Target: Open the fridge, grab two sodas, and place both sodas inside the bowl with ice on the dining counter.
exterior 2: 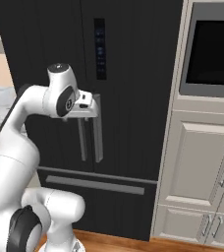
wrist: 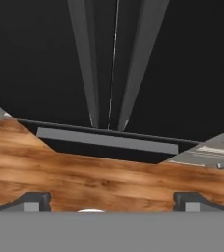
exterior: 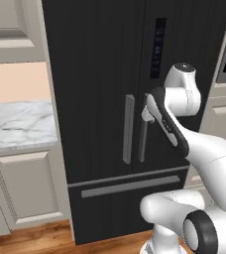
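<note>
The tall black fridge [exterior: 95, 74] [exterior 2: 133, 123] stands with both doors closed. Its two grey bar handles [exterior: 129, 129] [exterior 2: 98, 133] run down either side of the door seam. My gripper [exterior: 147, 115] [exterior 2: 92, 106] is at the top of the right door's handle and points downward. In the hand view both handles [wrist: 87, 64] stretch away toward the drawer handle [wrist: 106, 140]. The gripper [wrist: 112, 202] is open there, its fingertips [wrist: 33, 201] wide apart with nothing between them. The sodas are hidden behind the doors. The bowl and the dining counter are out of view.
A marble-topped wall counter [exterior: 16, 124] with cream cabinets adjoins the fridge on the left. A built-in oven [exterior 2: 212, 49] above cream cabinet doors [exterior 2: 197, 162] stands to its right. Wooden floor [wrist: 109, 182] lies below.
</note>
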Controlling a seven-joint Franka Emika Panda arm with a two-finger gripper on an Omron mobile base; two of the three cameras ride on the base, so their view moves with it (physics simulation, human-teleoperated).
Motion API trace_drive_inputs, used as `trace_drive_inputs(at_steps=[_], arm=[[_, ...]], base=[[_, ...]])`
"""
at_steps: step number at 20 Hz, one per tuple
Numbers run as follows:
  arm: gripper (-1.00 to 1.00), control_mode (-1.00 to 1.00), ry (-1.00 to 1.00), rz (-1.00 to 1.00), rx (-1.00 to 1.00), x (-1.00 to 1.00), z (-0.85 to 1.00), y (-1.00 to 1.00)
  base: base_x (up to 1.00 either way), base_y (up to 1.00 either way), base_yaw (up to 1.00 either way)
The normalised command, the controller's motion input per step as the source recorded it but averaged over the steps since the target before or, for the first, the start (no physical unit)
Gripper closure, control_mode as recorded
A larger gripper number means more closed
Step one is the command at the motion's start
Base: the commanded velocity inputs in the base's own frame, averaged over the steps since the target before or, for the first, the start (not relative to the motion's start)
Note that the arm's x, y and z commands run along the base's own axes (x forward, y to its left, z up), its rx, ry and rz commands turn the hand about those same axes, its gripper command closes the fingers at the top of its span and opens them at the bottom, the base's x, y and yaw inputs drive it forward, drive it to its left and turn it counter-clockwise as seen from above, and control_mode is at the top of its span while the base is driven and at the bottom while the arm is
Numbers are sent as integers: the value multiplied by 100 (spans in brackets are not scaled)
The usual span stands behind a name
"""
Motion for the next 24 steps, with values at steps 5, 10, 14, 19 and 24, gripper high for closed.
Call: trace_drive_inputs(at_steps=[5, 10, 14, 19, 24], arm=[[-100, -100, -13, 1, -2, 57, -41, -11], [-100, -100, -14, 0, 0, 52, -36, -3], [-100, -100, -23, 0, -11, 0, -23, 7], [-100, -100, -21, -1, -10, 2, -13, 0], [-100, -100, -12, 0, 0, 11, -2, 0]], base=[[0, 0, 0], [0, 0, 0], [0, 0, 0], [0, 0, 0], [0, 0, 0]])
